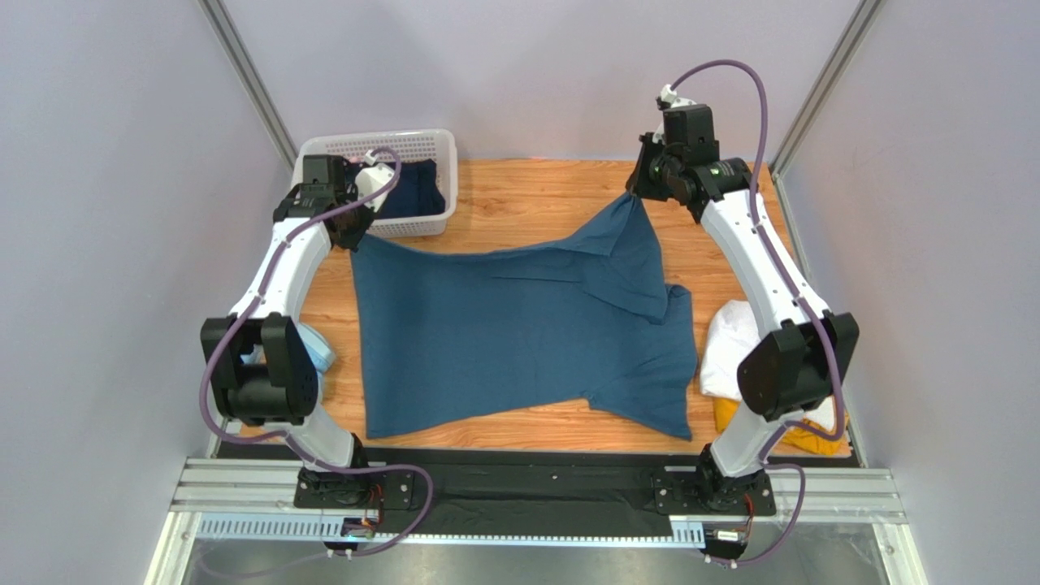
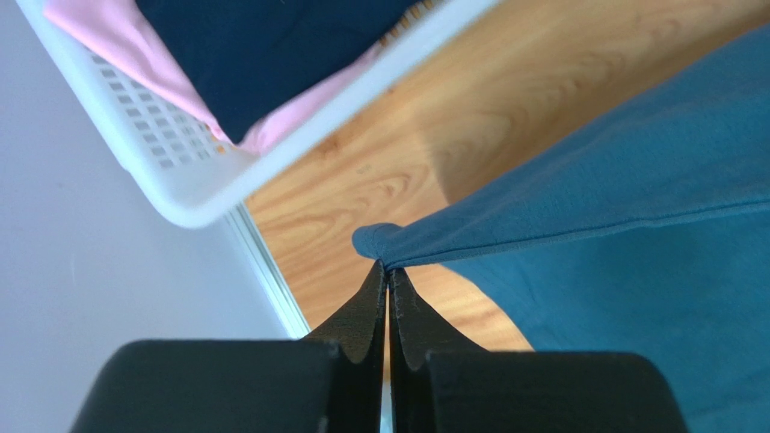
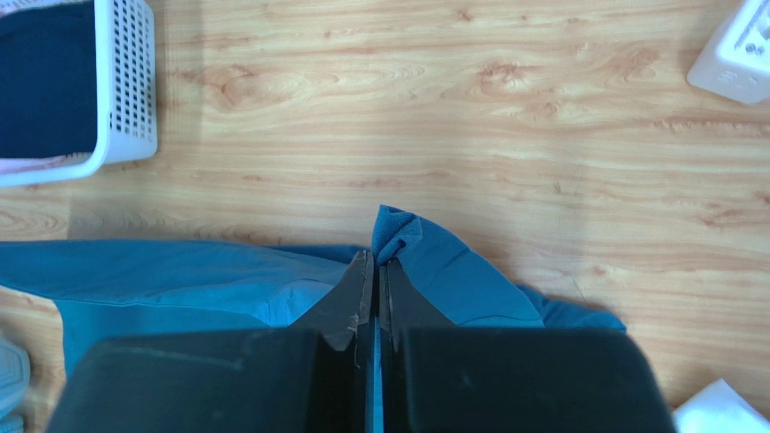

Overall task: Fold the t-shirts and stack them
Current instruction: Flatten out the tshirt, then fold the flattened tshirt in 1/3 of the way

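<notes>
Teal t-shirt (image 1: 513, 329), left end effector (image 2: 387, 271), right end effector (image 3: 375, 262) pinching corners

The light wood-grain tabletop (image 1: 525, 195) fills the middle of the top view. A large teal t-shirt (image 1: 513, 329) lies spread across its centre and covers most of the wood. It is wrinkled toward the right, and its two far corners are raised off the surface. A white lattice plastic basket (image 1: 430, 144) stands in the upper left, just beside the shirt's far left corner. A folded white t-shirt (image 1: 729, 341) lies at the right edge, close to the teal one. Below it a mustard-yellow t-shirt (image 1: 802, 436) shows, partly hidden. A pale-blue rounded item (image 1: 320, 351) sits at the left edge.
</notes>
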Robot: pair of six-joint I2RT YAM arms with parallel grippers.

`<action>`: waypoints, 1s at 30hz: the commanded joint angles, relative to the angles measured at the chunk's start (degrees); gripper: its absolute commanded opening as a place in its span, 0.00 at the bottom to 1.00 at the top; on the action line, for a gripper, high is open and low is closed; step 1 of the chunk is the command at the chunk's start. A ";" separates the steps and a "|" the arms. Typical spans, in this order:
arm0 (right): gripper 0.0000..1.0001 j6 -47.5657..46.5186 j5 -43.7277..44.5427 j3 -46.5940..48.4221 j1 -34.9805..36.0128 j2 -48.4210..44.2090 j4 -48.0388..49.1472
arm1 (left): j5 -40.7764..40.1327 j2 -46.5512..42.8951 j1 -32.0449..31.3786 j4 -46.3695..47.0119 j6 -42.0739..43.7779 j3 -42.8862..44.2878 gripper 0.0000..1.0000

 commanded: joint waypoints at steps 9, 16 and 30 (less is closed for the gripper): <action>0.00 -1.09 -1.83 25.02 -2.92 14.08 -5.20 | -5.25 12.29 0.37 -0.14 1.53 16.92 0.00; 0.00 -0.65 -2.36 12.29 -2.75 6.98 -4.06 | -3.49 6.15 -0.59 0.74 2.40 7.73 0.00; 0.00 0.85 -0.08 -14.97 0.86 -11.76 -4.58 | -2.44 -9.15 -1.47 3.29 6.45 -17.42 0.00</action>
